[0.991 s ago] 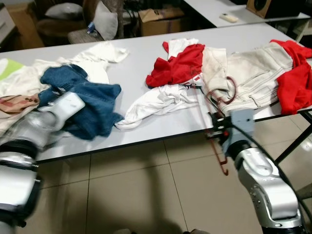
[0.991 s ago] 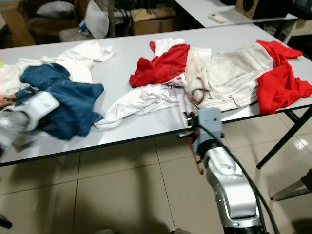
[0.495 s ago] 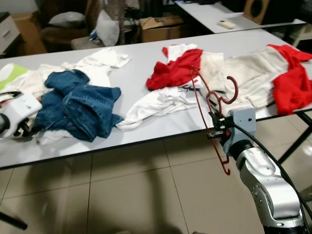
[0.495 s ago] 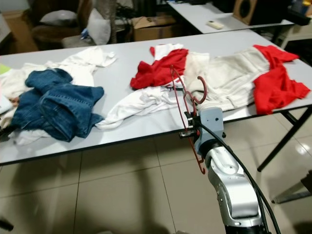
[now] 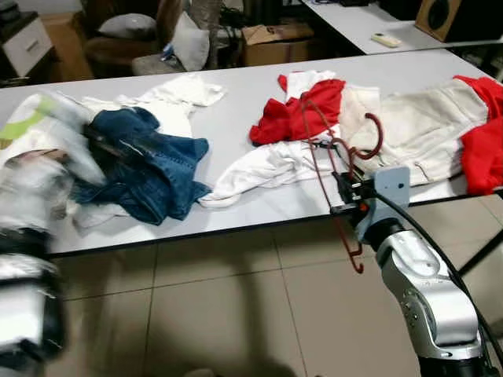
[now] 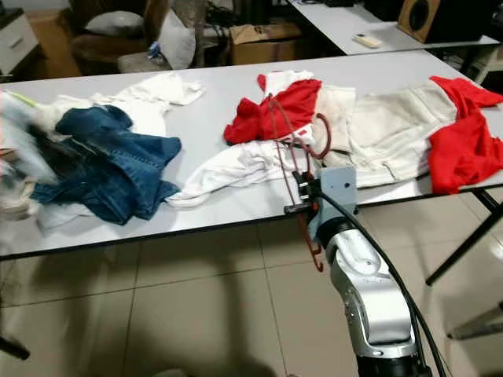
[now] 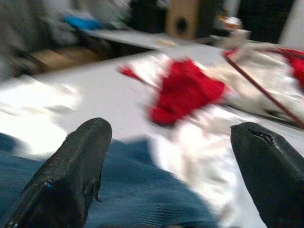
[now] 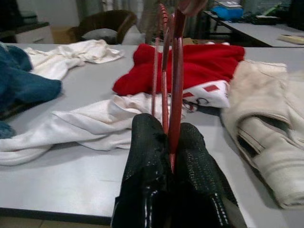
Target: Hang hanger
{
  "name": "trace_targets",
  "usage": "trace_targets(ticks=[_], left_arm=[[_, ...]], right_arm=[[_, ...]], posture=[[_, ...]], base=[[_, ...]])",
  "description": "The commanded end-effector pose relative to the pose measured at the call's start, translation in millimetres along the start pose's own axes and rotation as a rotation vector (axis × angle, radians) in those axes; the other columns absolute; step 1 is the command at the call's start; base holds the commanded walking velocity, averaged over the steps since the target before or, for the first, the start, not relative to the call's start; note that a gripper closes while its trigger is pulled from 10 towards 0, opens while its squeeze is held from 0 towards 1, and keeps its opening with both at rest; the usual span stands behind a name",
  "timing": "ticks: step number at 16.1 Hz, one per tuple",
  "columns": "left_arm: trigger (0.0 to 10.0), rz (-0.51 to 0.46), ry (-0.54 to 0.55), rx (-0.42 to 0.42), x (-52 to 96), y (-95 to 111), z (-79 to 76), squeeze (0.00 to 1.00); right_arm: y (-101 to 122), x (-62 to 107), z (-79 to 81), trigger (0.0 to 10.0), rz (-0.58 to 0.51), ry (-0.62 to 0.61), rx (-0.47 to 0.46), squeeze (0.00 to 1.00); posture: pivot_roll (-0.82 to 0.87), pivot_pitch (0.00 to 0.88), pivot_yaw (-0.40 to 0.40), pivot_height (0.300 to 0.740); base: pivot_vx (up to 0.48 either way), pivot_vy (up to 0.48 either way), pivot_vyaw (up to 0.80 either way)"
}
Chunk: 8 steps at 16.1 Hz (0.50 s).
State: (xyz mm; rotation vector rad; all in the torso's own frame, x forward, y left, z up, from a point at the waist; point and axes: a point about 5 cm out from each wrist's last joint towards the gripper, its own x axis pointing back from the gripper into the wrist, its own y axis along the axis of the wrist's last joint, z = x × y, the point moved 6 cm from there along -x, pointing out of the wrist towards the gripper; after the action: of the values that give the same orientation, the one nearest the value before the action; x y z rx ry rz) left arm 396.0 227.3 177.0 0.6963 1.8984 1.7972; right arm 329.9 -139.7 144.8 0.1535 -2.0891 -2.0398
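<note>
A thin red hanger [image 8: 176,71] stands nearly upright at the table's front edge, its hook [image 5: 380,135] over the clothes and its lower end hanging below the tabletop. My right gripper [image 5: 346,193] is shut on the hanger's wire, which is pinched between the black fingers [image 8: 147,156]. My left arm [image 5: 31,188] is a blur at the far left, beside the blue jeans [image 5: 145,161]. The left gripper [image 7: 173,130] is open, with nothing between its fingers and the jeans just below it.
The grey table [image 5: 259,212] carries a white shirt [image 5: 263,166], a red shirt [image 5: 302,116], a beige garment [image 5: 424,126] and another red garment [image 5: 483,145]. Behind it are a cardboard box [image 5: 275,43], a cushioned chair [image 5: 126,35] and a second table [image 5: 365,16]. Tiled floor lies in front.
The right gripper still holds the hanger upright at the table edge. The left arm has risen and is blurred. The camera has shifted.
</note>
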Motion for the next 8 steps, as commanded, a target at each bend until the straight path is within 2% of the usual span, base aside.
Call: trace_targets(ticks=[1, 2, 3, 4, 5, 6, 7, 8], left_arm=[[10.0, -0.009, -0.046, -0.022, -10.7, 4, -12.5, 1.00], [10.0, -0.002, -0.117, 0.036, -33.6, -14, -38.6, 1.00], [10.0, 0.022, -0.155, 0.071, -47.4, -29, -55.8, 1.00], [10.0, 0.054, -0.161, 0.070, -52.2, -39, -61.7, 1.00], [10.0, 0.133, -0.109, 0.048, -56.6, -58, -62.6, 1.00], [10.0, 0.249, 0.020, -0.023, -55.3, -79, -48.9, 0.94], [10.0, 0.333, 0.185, -0.077, -47.8, -93, -27.3, 0.83], [10.0, 0.354, 0.282, -0.112, -42.0, -94, -13.7, 0.79]], right_arm=[[3, -0.3, 0.8, 10.0, -0.009, 0.008, -0.008, 0.00], [4, 1.5, 1.6, 10.0, -0.012, 0.014, -0.009, 0.00], [5, 3.0, 2.1, 10.0, -0.012, 0.018, -0.008, 0.00], [4, 3.8, 2.1, 10.0, -0.011, 0.020, -0.005, 0.00], [5, 4.9, 1.2, 10.0, -0.011, 0.019, -0.002, 0.00], [6, 6.5, -0.7, 10.0, -0.012, 0.012, 0.001, 0.00], [7, 9.1, -3.8, 10.0, -0.012, 0.002, 0.005, 0.00], [7, 10.8, -5.6, 10.0, -0.010, -0.004, 0.008, 0.00]], posture=[[-0.05, 0.000, 0.048, 0.740], [-0.06, 0.000, 0.053, 0.740], [-0.06, 0.000, 0.053, 0.740], [-0.07, 0.000, 0.061, 0.740], [-0.07, 0.000, 0.061, 0.740], [-0.09, 0.000, 0.075, 0.740], [-0.11, 0.000, 0.082, 0.740], [-0.12, 0.000, 0.082, 0.740]], base=[[0.000, 0.000, 0.00], [0.000, 0.000, 0.00], [0.000, 0.000, 0.00], [0.000, 0.000, 0.00], [0.000, 0.000, 0.00], [0.000, 0.000, 0.00], [0.000, 0.000, 0.00], [0.000, 0.000, 0.00]])
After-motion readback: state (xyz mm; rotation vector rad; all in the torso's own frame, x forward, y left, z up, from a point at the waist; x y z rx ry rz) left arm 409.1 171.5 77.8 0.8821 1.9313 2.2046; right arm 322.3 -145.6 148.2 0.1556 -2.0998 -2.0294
